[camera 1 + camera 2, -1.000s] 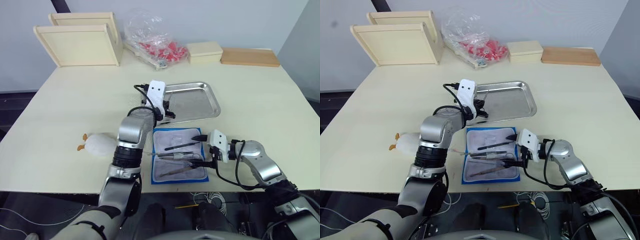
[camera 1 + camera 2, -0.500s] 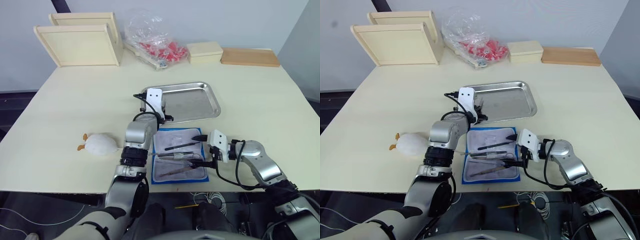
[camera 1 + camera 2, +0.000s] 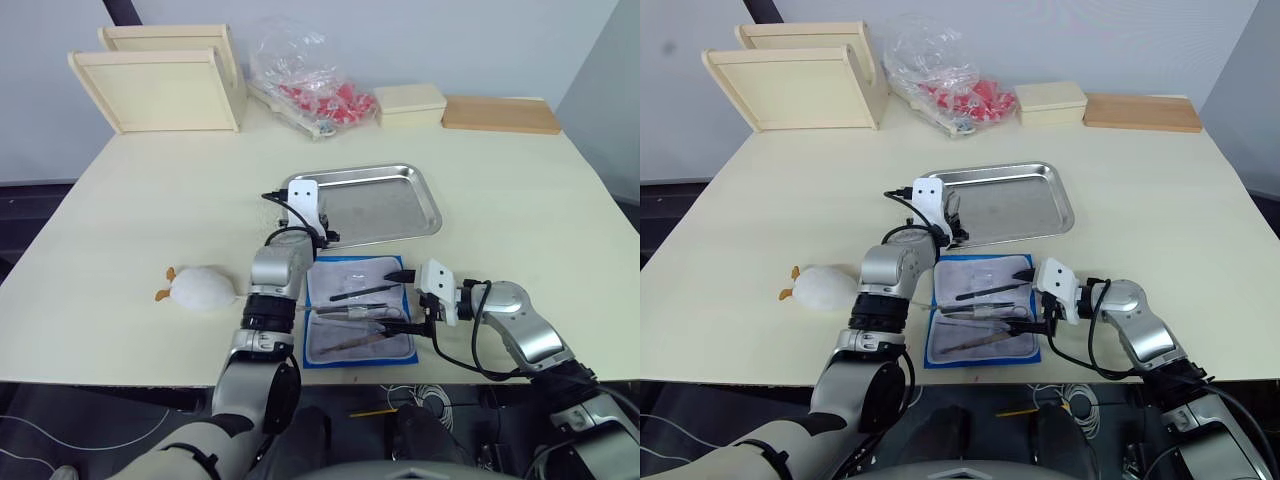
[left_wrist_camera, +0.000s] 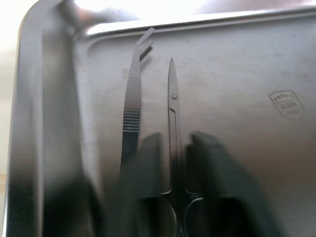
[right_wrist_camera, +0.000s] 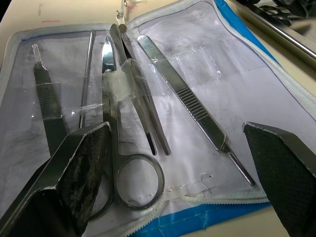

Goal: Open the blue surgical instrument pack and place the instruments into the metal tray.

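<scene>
Left end effector (image 4: pixel 173 197) spread around scissors (image 4: pixel 172 123) in metal tray (image 3: pixel 425 215), right end effector (image 5: pixel 182 173) wide apart over opened pack (image 3: pixel 360 312)

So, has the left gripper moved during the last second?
Yes. The left gripper has drawn back toward the metal tray's left rim.

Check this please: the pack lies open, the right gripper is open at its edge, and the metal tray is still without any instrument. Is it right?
Not quite. The tray is not without instruments: the left wrist view shows scissors and bent-tip forceps lying in it. The rest holds: the pack lies open and the right gripper is open at its edge.
</scene>
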Tool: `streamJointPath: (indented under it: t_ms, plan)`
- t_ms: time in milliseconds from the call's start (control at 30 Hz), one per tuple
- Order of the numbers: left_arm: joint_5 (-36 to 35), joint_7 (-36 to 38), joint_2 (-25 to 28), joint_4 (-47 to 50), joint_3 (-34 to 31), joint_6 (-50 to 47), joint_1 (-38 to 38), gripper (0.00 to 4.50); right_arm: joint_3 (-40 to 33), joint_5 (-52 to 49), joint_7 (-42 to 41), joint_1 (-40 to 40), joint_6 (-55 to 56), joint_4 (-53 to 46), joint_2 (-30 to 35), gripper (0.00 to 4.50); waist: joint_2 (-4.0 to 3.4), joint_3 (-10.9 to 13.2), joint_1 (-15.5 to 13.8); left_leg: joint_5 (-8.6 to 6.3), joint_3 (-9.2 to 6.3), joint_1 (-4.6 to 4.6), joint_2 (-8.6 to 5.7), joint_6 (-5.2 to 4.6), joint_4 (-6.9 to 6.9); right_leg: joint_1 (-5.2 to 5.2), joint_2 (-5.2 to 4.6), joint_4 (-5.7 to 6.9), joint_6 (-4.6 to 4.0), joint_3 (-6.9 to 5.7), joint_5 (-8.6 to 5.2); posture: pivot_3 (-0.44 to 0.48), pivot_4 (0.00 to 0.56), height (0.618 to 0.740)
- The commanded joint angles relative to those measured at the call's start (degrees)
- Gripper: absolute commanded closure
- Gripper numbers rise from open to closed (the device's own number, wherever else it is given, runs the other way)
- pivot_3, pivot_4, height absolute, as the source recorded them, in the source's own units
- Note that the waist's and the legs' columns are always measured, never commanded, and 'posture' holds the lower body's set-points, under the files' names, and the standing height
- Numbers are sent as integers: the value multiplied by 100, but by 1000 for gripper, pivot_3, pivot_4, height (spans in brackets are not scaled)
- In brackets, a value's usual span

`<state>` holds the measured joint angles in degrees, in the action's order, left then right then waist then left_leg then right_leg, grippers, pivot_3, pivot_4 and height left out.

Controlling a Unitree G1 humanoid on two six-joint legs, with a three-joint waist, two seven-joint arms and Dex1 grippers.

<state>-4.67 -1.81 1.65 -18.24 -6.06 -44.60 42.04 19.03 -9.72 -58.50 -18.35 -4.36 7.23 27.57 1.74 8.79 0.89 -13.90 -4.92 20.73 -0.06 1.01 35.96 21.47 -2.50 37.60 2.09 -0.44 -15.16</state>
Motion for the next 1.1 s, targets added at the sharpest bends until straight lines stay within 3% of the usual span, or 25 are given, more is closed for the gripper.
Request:
streamJointPath:
  t_ms: [33,367,500,767,1100]
  plan:
    - [38,7,14,76,97,72,131,3372,394,597,97,392,-327,531,151,0,0,0,1,0,0,0,0,0,0,0,0,0,0,0,0,0,150,740]
    - [-159,346,-14,425,133,350,239,3372,387,598,102,389,-308,554,149,0,0,0,0,0,-1,1,0,0,0,0,0,0,0,-1,0,0,150,740]
    - [-411,1316,312,759,387,498,201,3372,386,598,109,395,-309,550,146,0,-1,1,5,0,0,1,0,1,-1,0,0,-1,0,-1,0,0,150,740]
    - [-880,3897,1516,1542,1038,1429,-241,3372,383,601,108,390,-296,580,147,0,-7,2,10,0,5,-1,3,2,-5,1,0,-5,-2,4,-1,0,150,740]
    - [-1337,6389,2984,1879,1083,2709,-1178,3372,374,604,123,469,-281,563,171,0,-10,2,7,-1,-2,1,22,-1,-11,3,-2,-15,-25,2,-14,0,150,740]
